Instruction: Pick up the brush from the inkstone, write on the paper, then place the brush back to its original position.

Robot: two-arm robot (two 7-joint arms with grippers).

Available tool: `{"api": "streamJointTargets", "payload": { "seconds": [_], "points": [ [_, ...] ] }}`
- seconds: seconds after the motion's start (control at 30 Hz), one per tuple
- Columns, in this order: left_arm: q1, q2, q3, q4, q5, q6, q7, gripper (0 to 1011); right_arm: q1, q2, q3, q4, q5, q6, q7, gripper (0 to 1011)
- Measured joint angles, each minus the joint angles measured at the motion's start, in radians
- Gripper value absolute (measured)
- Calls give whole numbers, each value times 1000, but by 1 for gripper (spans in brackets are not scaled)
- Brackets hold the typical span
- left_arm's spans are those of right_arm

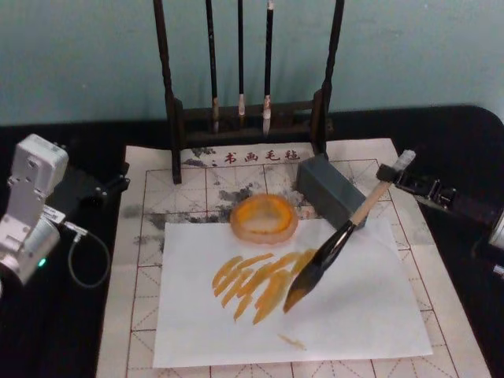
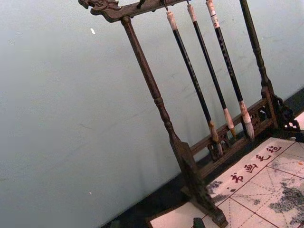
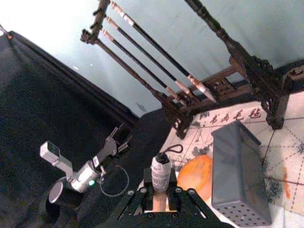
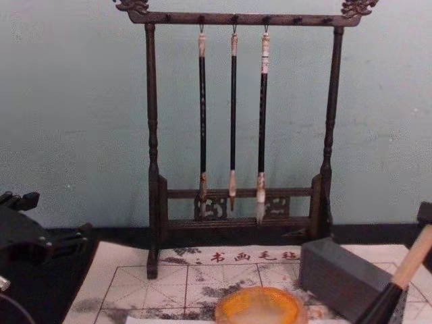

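Observation:
The brush has a pale handle, a black lower section and dark bristles. It slants down to the left, and its tip rests on a plain white sheet among several orange strokes. My right gripper is shut on the handle just below the white cap. The amber inkstone sits just behind the strokes on the red-gridded paper. From the chest view the brush comes in at the lower right, beside the inkstone. My left gripper is parked at the table's left, clear of the paper.
A dark wooden stand with three slim hanging brushes rises at the back. A grey block lies right of the inkstone, close under the brush handle. Black cloth surrounds the paper. A cable loops beside my left arm.

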State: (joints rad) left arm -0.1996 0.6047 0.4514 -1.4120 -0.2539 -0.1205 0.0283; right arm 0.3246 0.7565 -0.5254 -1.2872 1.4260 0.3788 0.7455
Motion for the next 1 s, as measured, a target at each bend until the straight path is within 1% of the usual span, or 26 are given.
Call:
{"api": "streamJointTargets", "payload": {
  "seconds": [0.4, 1.0],
  "points": [
    [0, 0, 0, 0, 0, 0, 0, 1001, 22, 7, -42, 16, -5, -2, 11, 185],
    [0, 0, 0, 0, 0, 0, 0, 1001, 51, 0, -85, 32, 5, -10, 3, 185]
  ]
}}
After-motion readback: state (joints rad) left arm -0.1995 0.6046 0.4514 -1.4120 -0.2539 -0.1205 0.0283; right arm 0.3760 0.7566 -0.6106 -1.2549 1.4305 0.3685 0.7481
